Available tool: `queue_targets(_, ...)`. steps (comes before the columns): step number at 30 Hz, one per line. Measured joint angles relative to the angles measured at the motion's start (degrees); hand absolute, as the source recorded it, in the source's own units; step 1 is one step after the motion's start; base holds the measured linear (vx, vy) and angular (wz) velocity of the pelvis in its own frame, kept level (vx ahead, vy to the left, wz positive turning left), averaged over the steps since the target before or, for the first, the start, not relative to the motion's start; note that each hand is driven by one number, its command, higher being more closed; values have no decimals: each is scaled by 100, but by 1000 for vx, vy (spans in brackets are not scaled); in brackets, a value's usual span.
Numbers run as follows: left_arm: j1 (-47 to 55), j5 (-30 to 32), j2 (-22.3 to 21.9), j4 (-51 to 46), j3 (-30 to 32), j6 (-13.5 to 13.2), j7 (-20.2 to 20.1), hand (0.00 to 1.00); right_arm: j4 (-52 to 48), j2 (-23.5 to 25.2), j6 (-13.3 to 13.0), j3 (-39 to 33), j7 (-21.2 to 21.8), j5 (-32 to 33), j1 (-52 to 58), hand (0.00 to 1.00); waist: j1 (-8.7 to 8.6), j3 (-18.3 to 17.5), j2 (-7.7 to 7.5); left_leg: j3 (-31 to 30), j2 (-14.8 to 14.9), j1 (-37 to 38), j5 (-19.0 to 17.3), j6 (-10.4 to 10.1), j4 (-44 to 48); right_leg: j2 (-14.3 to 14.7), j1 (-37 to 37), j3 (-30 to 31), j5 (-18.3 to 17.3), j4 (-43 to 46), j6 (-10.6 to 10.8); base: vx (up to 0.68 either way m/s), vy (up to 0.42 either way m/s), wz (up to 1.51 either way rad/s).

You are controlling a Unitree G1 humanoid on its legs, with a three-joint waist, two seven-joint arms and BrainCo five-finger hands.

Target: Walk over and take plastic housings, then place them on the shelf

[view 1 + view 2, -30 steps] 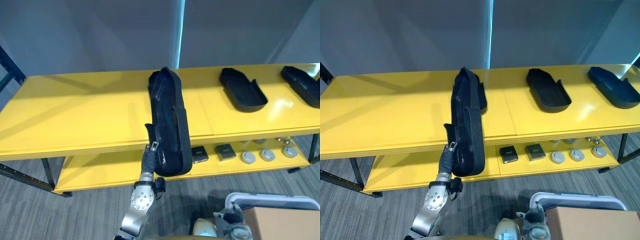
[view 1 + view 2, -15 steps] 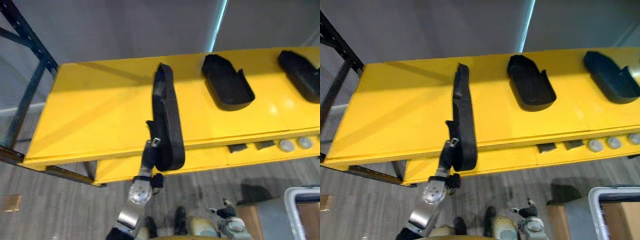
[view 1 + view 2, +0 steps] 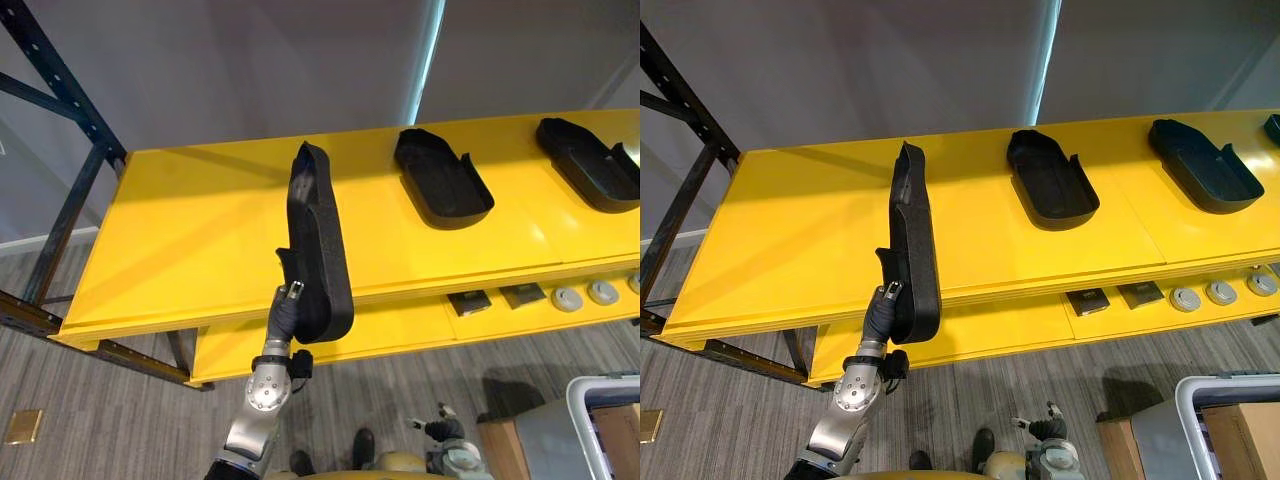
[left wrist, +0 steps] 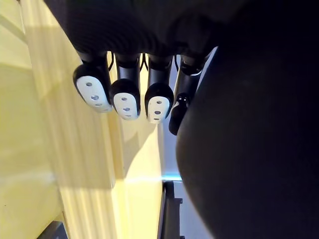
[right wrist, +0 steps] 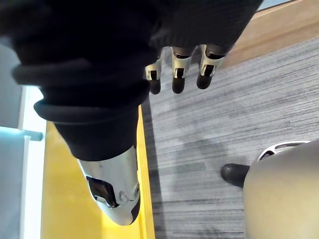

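We see the left hand gripping the near end of a long black housing. It stands on its narrow edge and reaches from past the front edge of the yellow shelf across the top board; we cannot tell whether its far end touches the board. In the left wrist view the fingers sit side by side, curled against the housing's dark wall (the thumb is hidden). Two more lie flat, open side up, on the same board to the robot's right: the second housing near the held one, and the third housing by the right end. On the lower board lie dark square parts and grey round discs. The right hand hangs over grey carpet, fingers loosely bent, holding nothing.
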Motion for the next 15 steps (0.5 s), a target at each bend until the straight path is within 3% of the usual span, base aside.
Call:
queue_targets(8,-149,288,49,6,564,74,272,100,-1,3,1,44,6,-12,60,0,-8,-144,1,-41,-26,-43,93,-32,-151,41,3,-21,136,-298,27,-11,4,2)
queue_targets(15,-1577,861,523,787,1596,428,883,100,-5,-18,1,123,113,-59,60,0,-14,-152,-14,-95,-27,-65,124,-21,-155,57,44,-65,202,-398,13,30,28,4)
